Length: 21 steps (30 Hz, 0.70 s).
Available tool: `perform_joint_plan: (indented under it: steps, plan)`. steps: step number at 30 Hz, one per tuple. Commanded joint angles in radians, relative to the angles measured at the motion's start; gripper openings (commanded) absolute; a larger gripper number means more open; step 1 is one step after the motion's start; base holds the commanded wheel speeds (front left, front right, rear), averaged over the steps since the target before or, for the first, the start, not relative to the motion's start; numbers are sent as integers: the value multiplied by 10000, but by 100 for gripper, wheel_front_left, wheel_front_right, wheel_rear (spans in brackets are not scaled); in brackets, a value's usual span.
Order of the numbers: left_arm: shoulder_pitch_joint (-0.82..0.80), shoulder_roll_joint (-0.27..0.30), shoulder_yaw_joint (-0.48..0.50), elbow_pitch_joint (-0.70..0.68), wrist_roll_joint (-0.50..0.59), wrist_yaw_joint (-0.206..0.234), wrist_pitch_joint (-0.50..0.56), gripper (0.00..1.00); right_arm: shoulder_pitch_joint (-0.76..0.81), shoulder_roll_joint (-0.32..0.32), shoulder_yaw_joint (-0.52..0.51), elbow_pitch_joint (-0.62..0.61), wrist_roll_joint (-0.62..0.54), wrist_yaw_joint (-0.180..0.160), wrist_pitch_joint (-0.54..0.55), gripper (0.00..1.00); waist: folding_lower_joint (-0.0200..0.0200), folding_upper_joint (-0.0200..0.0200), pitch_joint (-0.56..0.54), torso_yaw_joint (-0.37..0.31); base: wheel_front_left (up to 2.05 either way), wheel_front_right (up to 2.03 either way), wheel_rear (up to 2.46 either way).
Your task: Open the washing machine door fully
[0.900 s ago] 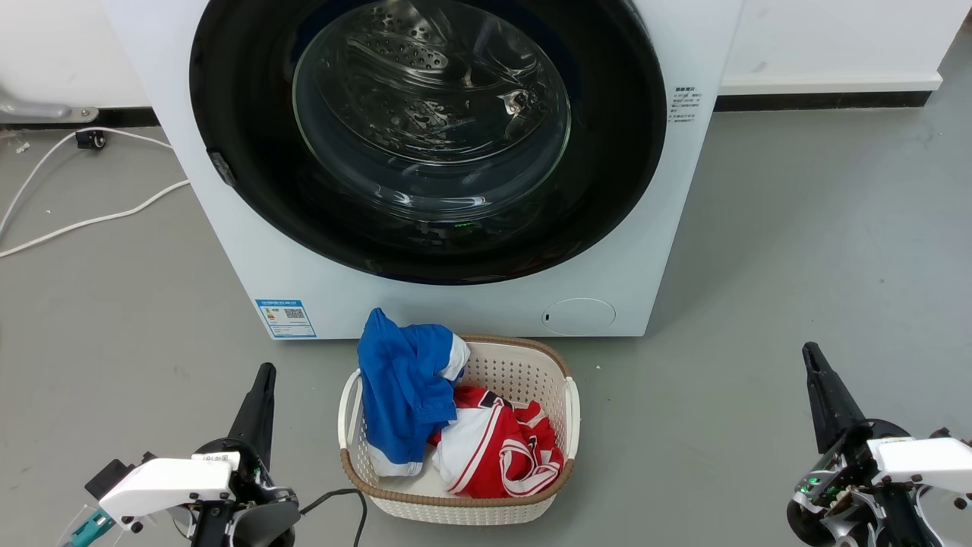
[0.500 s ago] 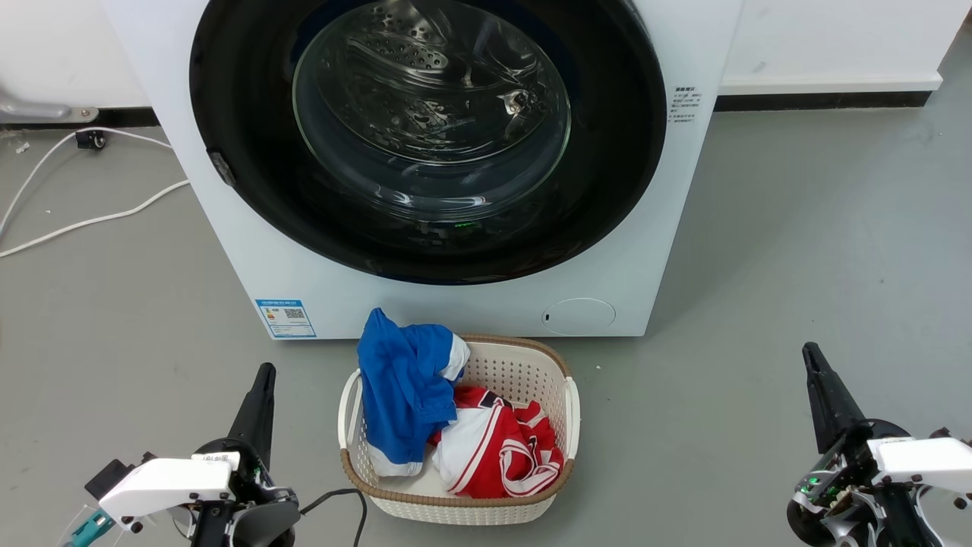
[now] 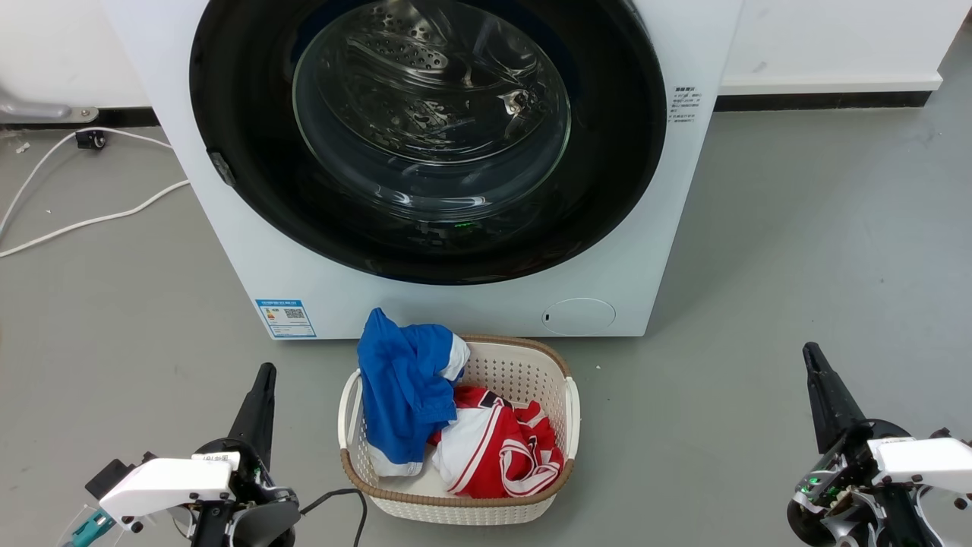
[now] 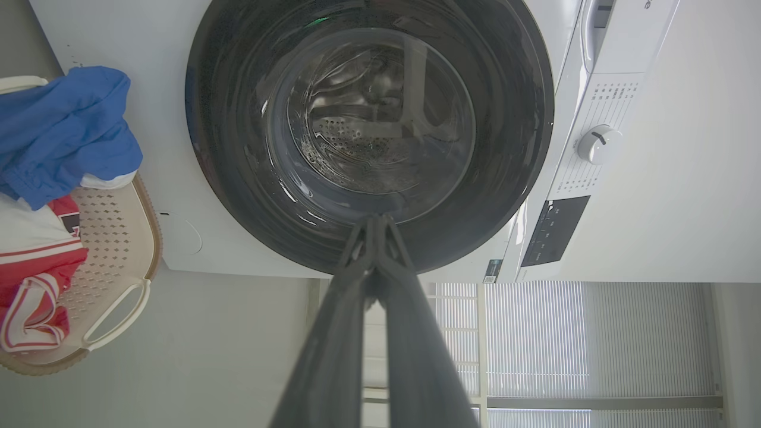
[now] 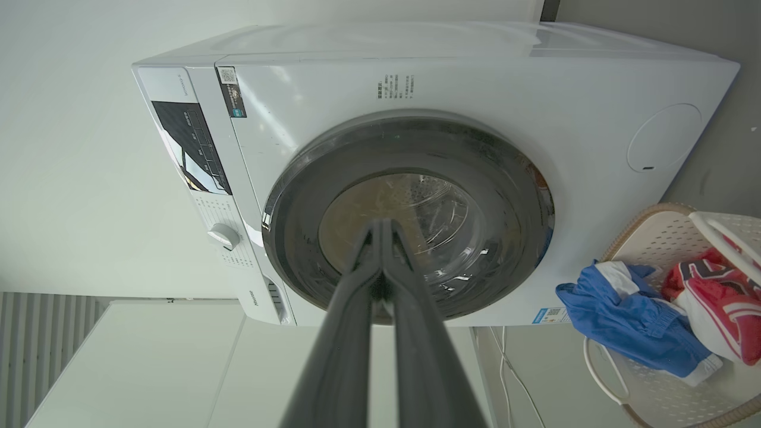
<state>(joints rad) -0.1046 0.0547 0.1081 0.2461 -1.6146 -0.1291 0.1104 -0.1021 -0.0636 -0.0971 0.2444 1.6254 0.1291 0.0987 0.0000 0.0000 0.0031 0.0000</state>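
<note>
Washing machine door [image 3: 429,129] sits closed. Your left gripper [image 3: 265,376] and right gripper [image 3: 810,354], 2 pairs of fingers pressed together, flank the basket [image 3: 524,342]. Left wrist view adds the dial [image 4: 597,144].

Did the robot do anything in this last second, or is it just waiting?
Nothing visibly changed. The washing machine door stays closed, the left gripper and right gripper stay low, shut and clear of it, and the laundry basket has not moved.

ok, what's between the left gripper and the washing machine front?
Bare grey floor, per the head view. The left gripper points at the washing machine's lower front; the laundry basket sits to its right, outside that stretch.
</note>
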Motion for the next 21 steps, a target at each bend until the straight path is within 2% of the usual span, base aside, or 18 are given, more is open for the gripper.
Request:
perform_joint_plan:
  steps: [1, 11, 12, 21]
  plan:
    - [-77, -13, 41, 7, 42, -28, 11, 0, -101, 24, -19, 14, -57, 29, 41, 0, 0, 0, 0, 0, 0, 0, 0]
    - [-78, -19, 49, 7, 49, -28, 14, 0, -104, 41, -42, 14, -87, 29, 64, 0, 0, 0, 0, 0, 0, 0, 0]
    - [-1, -6, 6, 3, 6, 0, 11, 100, -1, 15, -25, 5, -5, 0, 35, 100, 0, 0, 0, 0, 0, 0, 0]
    - [-14, -26, -519, 49, 168, 0, -354, 100, 229, 25, 155, -110, -292, 0, -307, 100, 0, 0, 7, 3, 0, 0, 0]
